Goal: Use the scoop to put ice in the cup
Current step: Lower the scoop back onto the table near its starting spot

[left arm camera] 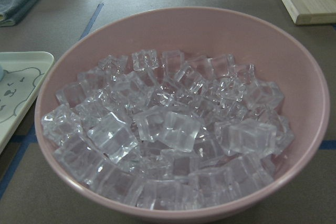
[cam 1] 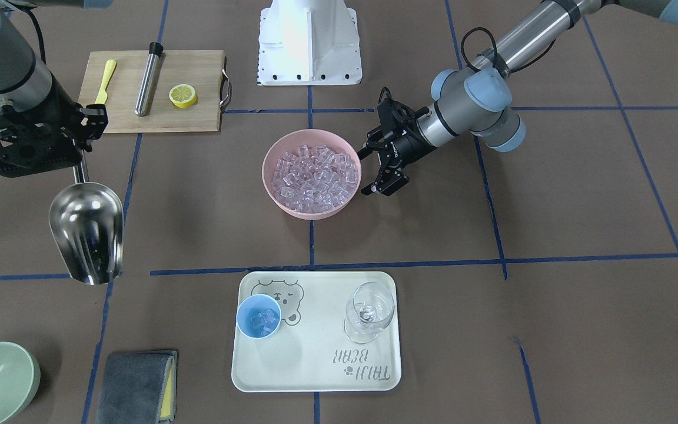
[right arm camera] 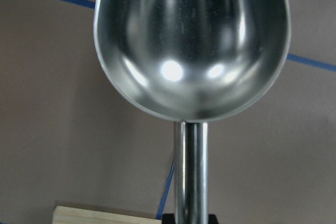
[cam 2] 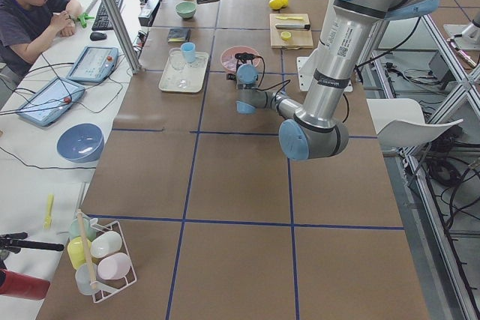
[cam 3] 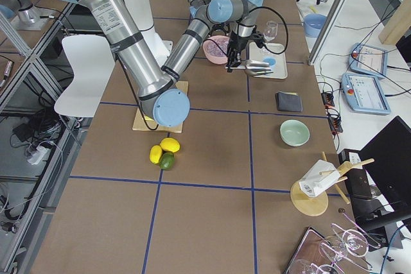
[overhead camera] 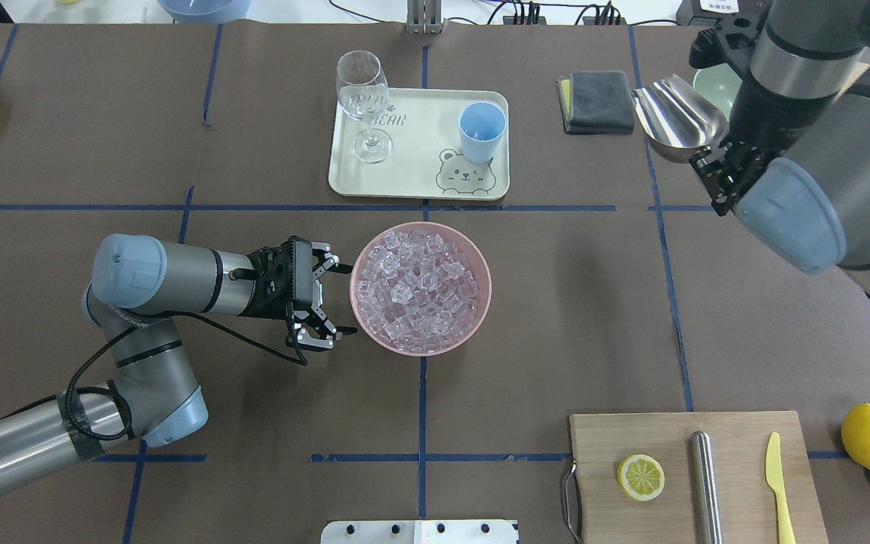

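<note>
The right gripper [cam 1: 82, 154] pinched the thin handle of the scoop [cam 1: 87, 229], held above the table toward the operators' edge. The left gripper [overhead camera: 338, 304] was spread beside the pink bowl [overhead camera: 480, 302] of ice [overhead camera: 420, 291] at mid-table, not gripping it, so a digging scoop could shove the bowl. The cup [overhead camera: 480, 143] stood on the tray [cam 1: 315, 365] by the operators' edge. The right wrist view showed an empty trough. Only the front-facing view showed cubes in the cup.
</note>
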`<state>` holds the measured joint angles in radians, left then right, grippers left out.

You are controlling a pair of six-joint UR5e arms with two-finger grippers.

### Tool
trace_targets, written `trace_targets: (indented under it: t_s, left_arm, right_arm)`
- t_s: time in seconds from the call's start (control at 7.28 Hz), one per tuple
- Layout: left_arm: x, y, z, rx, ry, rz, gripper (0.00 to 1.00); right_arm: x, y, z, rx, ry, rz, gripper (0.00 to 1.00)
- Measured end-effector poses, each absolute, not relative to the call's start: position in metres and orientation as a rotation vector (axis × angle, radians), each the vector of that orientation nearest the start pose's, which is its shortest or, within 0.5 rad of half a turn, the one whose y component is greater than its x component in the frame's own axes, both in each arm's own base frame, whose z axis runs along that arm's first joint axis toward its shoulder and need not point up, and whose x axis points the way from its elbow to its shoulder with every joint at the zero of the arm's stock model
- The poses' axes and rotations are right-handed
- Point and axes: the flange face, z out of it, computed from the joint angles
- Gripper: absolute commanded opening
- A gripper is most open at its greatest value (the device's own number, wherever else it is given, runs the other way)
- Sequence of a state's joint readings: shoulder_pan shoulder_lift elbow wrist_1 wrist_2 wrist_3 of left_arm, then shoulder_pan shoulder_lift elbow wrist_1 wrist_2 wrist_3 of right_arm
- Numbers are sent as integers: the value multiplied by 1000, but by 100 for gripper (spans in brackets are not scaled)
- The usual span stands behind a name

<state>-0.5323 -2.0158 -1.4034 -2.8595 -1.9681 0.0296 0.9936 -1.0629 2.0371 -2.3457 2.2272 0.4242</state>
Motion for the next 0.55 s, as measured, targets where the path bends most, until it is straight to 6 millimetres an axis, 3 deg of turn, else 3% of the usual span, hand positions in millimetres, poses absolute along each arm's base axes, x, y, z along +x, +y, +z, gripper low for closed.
trace_targets:
  t_s: [0.27,0.55]
  left_arm:
    - [514,-412,338,1286,1095,1129,100]
    - [513,-412,337,1287,1096,1127,100]
  right_arm:
    - [-217,-463,279,-222,-686,-36,0]
    - [-208,-443,314,-251,-714,-1,0]
